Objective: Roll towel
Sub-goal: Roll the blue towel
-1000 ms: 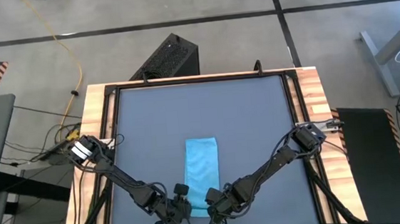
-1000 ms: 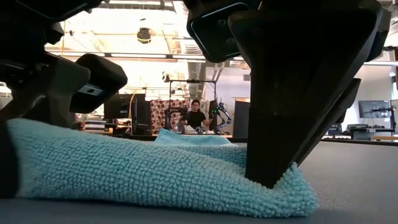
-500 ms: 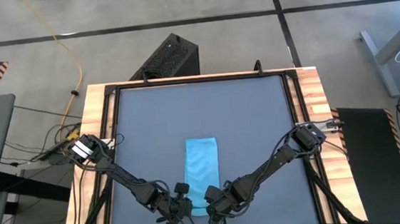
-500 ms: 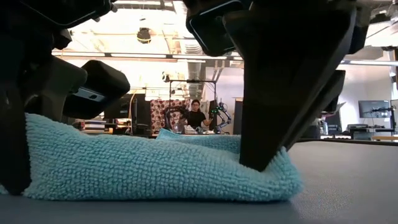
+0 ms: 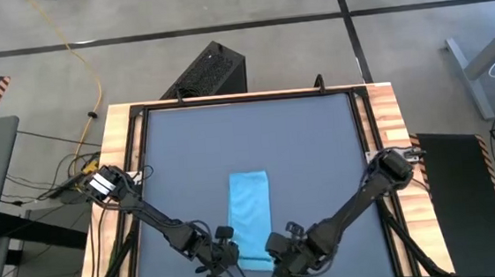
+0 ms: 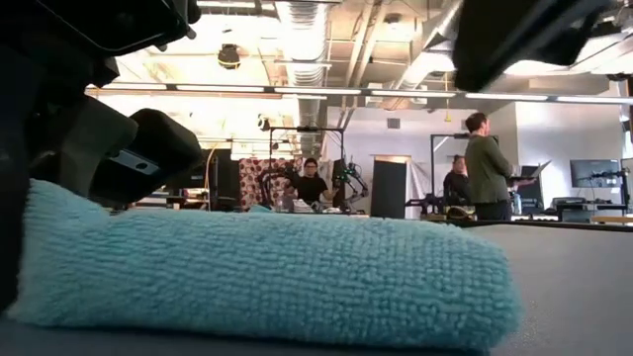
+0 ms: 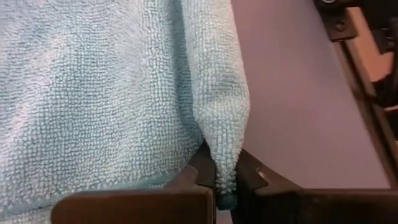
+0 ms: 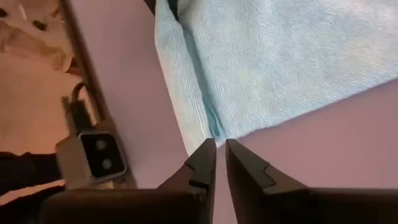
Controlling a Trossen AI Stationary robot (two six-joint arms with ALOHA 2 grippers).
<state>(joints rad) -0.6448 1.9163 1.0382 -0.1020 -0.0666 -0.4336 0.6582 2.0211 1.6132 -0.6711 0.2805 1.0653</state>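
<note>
— High view first: where is the light sky-blue, soft rectangular towel (image 5: pixel 251 216)?

— Lying lengthwise on the dark grey tabletop (image 5: pixel 310 151), toward its near edge, between the two arms.

— And the left gripper (image 7: pixel 225 186)?

— At the towel's near left corner. The left wrist view shows its dark fingers (image 7: pixel 200 167) pinching a raised fold of the terry cloth.

— The right gripper (image 8: pixel 220 157)?

— Just off the towel's near right corner, above bare tabletop. Its jaws stand narrow, nearly together, with nothing between them.

— Anything behind the table?

— Low view shows a standing person (image 6: pixel 487 165) in the room beyond.
</note>
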